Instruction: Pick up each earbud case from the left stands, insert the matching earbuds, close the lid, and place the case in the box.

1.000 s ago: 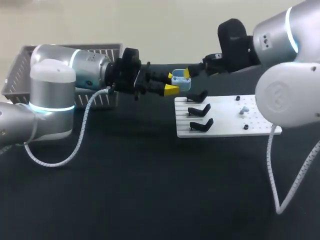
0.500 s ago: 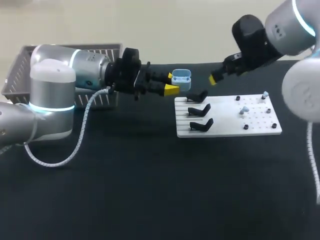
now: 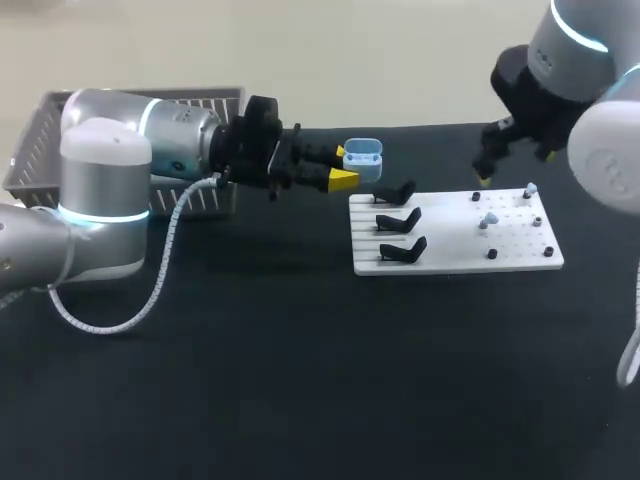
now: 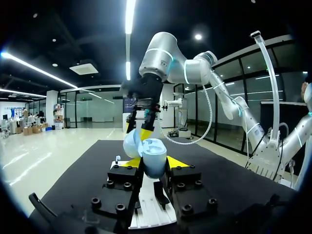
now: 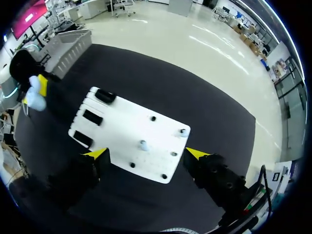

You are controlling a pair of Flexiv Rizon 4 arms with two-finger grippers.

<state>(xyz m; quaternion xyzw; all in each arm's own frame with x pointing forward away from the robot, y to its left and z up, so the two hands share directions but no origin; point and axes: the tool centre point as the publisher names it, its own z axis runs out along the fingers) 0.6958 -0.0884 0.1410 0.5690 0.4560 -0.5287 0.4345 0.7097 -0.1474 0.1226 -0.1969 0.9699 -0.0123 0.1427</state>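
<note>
A: Where did we have the earbud case (image 3: 362,157)?

B: Upper middle of the head view, held off the bench (image 3: 300,380) with its lid open. The left jaws were clamped on its lower shell from two sides. The left wrist view showed the case (image 4: 147,155) pinched between both yellow tips.

A: And the right jaws?

B: Upper right of the frame, spread wide, holding nothing, above the white board (image 3: 520,255). In the right wrist view a pale earbud (image 5: 143,145) sat ahead of them, roughly between the tips. A second earbud (image 5: 183,131) sat nearer the board's edge.

A: Anything already in the case?

B: We could not tell.

A: Risks we logged?

B: Three, all judgement.
1. The earbud was tiny against those wide jaws, so a descent slightly off centre could nudge it off its seat or pinch it askew.
2. An askew earbud would likely jam at the case's pocket.
3. Pressing it in could twist the case in the left grip, since only the shell was held.

The basket (image 3: 40,140) sat at upper left. The black stands (image 3: 398,222) sat at the board's left end.
</note>
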